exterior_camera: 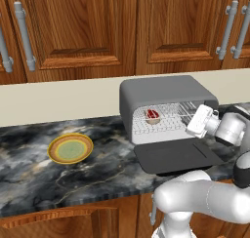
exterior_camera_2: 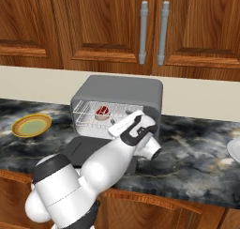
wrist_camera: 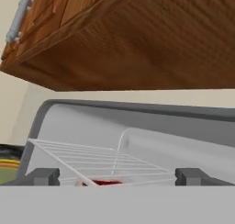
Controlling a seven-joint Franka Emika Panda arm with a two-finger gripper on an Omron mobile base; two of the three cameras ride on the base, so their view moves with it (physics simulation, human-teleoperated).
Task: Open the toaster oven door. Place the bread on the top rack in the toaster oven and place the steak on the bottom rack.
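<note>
- Here, at the far left of the dark marbled stone counter (exterior_camera: 29,164), a round yellow-green plate (exterior_camera: 70,148) sits bare, well apart from my work.
- Moving right, the boxy grey toaster oven with rounded top edges (exterior_camera: 166,93) stands against the wall, its flat dark grey door (exterior_camera: 176,156) dropped flat onto the counter in front of it.
- Inside, on a silver wire rack (exterior_camera: 163,122), lies the small red steak with a pale rim (exterior_camera: 153,116), towards the left of the pale cavity; which rack level it rests on I cannot tell for sure.
- At the right of the oven mouth hangs my two-finger gripper (wrist_camera: 117,177), fingers spread wide and holding nothing; in the hand view the steak (wrist_camera: 102,182) peeps just beyond and between my fingertips (wrist_camera: 43,176), slightly left of centre.
- My judgement: the steak looks placed, so the step in hand is to back out cleanly. I should draw straight away from the opening, keeping the fingers wide and level so they clear the rack wires and do not drag the meat.
- I see no bread in these views.
</note>
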